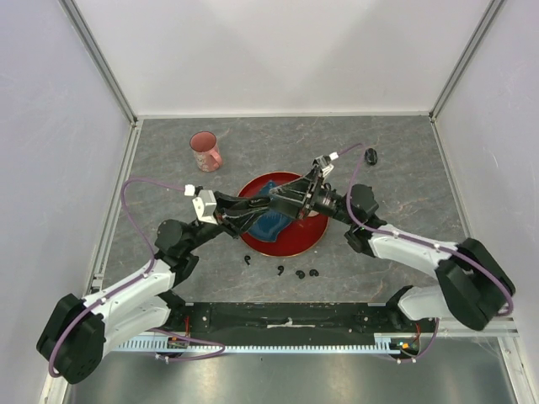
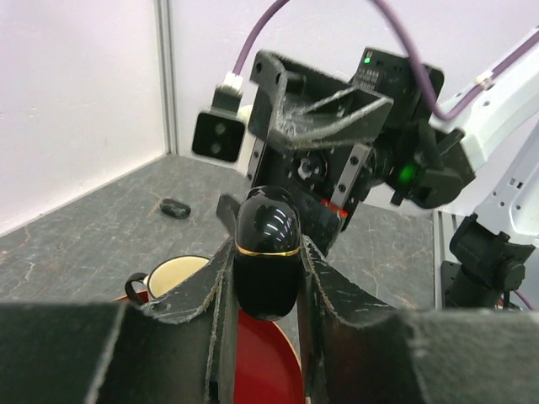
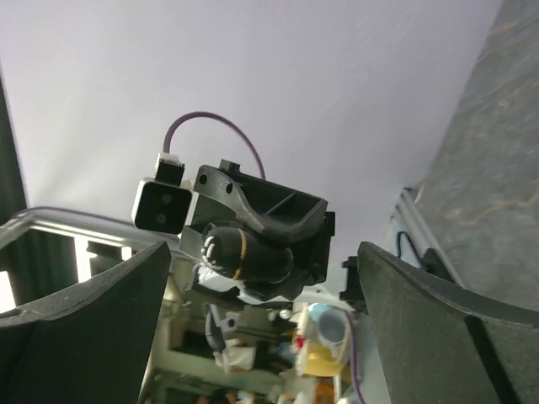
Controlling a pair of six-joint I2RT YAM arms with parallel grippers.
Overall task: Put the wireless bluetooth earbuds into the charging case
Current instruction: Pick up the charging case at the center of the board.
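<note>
— Any writing to read?
— None. The glossy black oval case with a gold band [image 2: 268, 252], centre of the left wrist view, bears no legible mark.
— And the pink patterned cup [image 1: 205, 151], upper left from above?
— Print too small to make out.
— Any signs?
— Only a small green indicator light [image 2: 367, 60] on the black plastic housing [image 2: 387, 84], upper right.

Black gold-banded case [image 2: 268, 252]; red plate [image 1: 296, 239]

A red plate [image 1: 295, 240] lies mid-table [image 1: 421, 185]. On it sits a blue thing [image 1: 274, 225], perhaps a cloth, and a mug with a cream inside; it is largely hidden from above. A pink cup [image 1: 205, 151] stands upright behind the plate, to its left and well apart from it.
</note>
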